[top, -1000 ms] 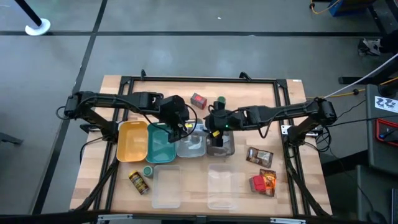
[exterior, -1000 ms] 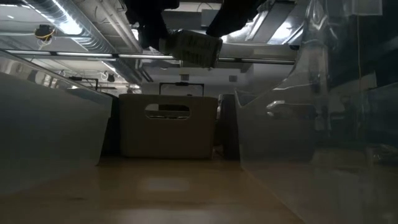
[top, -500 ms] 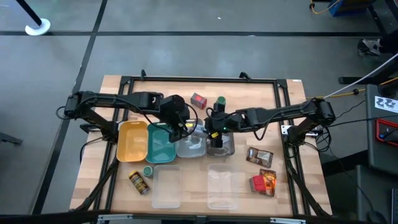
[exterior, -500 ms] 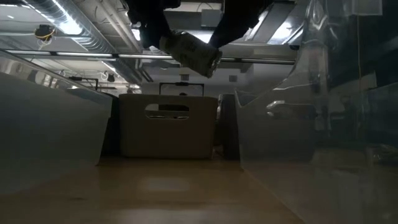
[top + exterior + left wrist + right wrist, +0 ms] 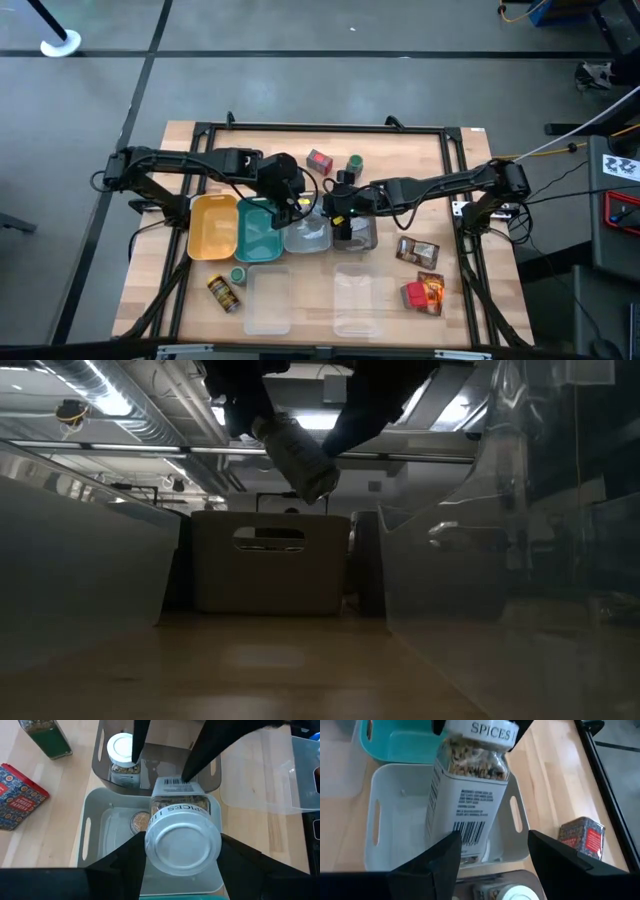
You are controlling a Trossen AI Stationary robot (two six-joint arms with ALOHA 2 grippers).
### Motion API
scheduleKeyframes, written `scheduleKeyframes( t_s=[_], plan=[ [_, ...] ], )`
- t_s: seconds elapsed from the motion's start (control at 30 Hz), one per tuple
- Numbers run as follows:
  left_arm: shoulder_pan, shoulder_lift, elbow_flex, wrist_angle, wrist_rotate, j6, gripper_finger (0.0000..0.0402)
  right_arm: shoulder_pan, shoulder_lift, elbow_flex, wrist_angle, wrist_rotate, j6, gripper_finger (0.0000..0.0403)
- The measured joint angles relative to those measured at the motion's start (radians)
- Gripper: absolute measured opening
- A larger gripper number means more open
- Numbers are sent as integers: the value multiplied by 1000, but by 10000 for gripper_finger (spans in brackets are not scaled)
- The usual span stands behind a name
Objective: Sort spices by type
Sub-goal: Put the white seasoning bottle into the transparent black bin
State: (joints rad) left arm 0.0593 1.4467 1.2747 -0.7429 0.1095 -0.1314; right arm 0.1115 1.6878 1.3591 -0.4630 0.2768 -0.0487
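Note:
A white-capped spice jar (image 5: 180,812) with a barcode label hangs above the light grey tray (image 5: 305,238). My left gripper (image 5: 296,205) is shut on its cap. My right gripper (image 5: 336,206) faces it from the table's right, open, at the jar's bottom end (image 5: 462,837). A second white-capped jar (image 5: 122,757) stands in the dark grey tray (image 5: 356,237). A green-capped jar (image 5: 354,162) and a red box (image 5: 320,161) stand on the table beyond the trays. My left gripper pinches the jar's white cap (image 5: 182,847) between its two fingers, coming from the table's left and slanting down. The jar is lifted clear over the light grey tray, tilted with its bottom end lower. My right gripper has one finger (image 5: 440,862) lying over the barcode side (image 5: 470,832) near the jar's bottom. The other finger (image 5: 555,860) stands apart from the jar with a gap. The fingers slant down from the table's right.
Yellow tray (image 5: 212,228) and teal tray (image 5: 258,230) sit left of the grey ones. A green-capped jar (image 5: 238,274) and a yellow-labelled jar (image 5: 223,293) lie near front left. Clear bins stand in front. Pouches (image 5: 417,250) and a red box (image 5: 413,295) lie right.
My right gripper has come down and a little toward the table's left. The jar has tipped from nearly level to slanting, its bottom end sinking while the cap end stayed in my left gripper.

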Motion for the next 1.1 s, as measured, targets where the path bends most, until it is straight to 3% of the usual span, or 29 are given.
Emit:
scheduleKeyframes(
  t_s=[0.43, 1.1],
  plan=[
    [0, 0, 0, 0, -1, 0, 200, 0, -1, 0, -1, 1, -8, 230],
    [-42, 60, 10, 216, 1, 7, 200, 0, -300, 0, -223, 179, -8, 230]
  ],
)
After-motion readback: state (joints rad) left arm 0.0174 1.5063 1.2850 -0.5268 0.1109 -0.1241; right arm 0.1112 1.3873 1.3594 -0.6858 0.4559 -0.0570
